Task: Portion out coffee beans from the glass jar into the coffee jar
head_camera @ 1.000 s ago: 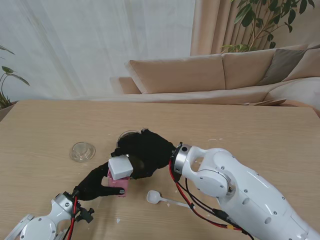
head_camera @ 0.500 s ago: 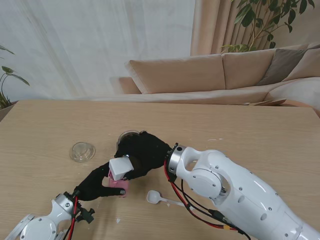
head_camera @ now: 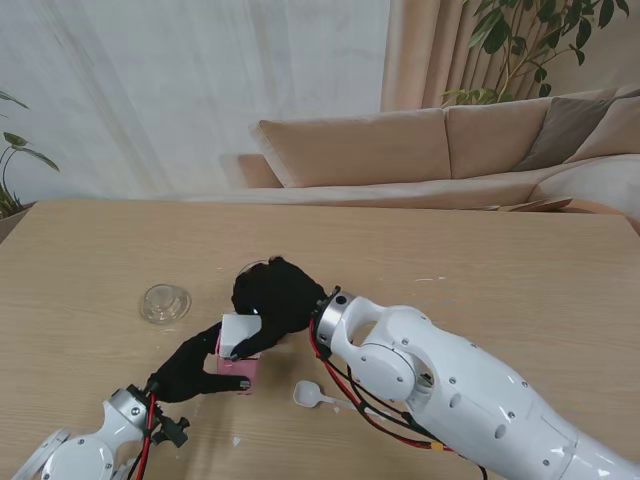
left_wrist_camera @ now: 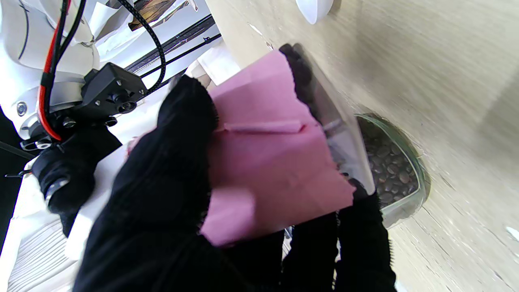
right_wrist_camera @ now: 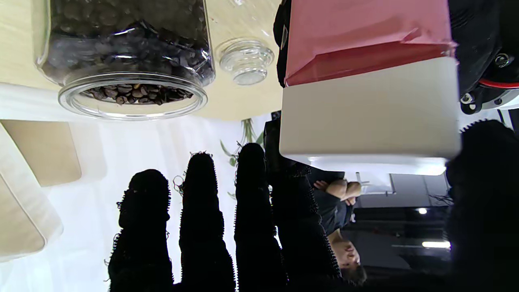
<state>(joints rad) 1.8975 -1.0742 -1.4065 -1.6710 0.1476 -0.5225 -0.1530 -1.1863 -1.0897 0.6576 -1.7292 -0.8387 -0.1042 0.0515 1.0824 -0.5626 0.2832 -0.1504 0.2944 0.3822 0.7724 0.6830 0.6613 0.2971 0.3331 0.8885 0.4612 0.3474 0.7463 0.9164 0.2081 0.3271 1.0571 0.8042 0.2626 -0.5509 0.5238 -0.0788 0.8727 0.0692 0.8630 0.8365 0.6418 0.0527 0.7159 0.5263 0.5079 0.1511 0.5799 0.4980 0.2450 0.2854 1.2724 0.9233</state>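
Coffee jar: pink box-shaped container with a white lid, held up above the table near me, left of centre; I see its pink wall close up in the left wrist view and its lid in the right wrist view.
Glass jar: clear, open-mouthed, filled with dark coffee beans; in the stand view it sits just beyond the coffee jar, mostly hidden behind my right hand, only a sliver of rim showing.
Left hand: black-gloved, fingers wrapped around the pink body of the coffee jar, thumb on one face and fingers on the other; it holds the jar.
Right hand: black-gloved, palm over the white lid, touching it from the far side; fingers stretched out straight and slightly apart in the wrist view, thumb close by the lid's edge. I cannot tell whether it grips the lid or merely rests on it.
Glass lid: small clear round piece lying on the table, left of both jars, well apart.
Spoon: white plastic, lying on the table just right of the coffee jar, nearer to me.
Table: pale wood top.
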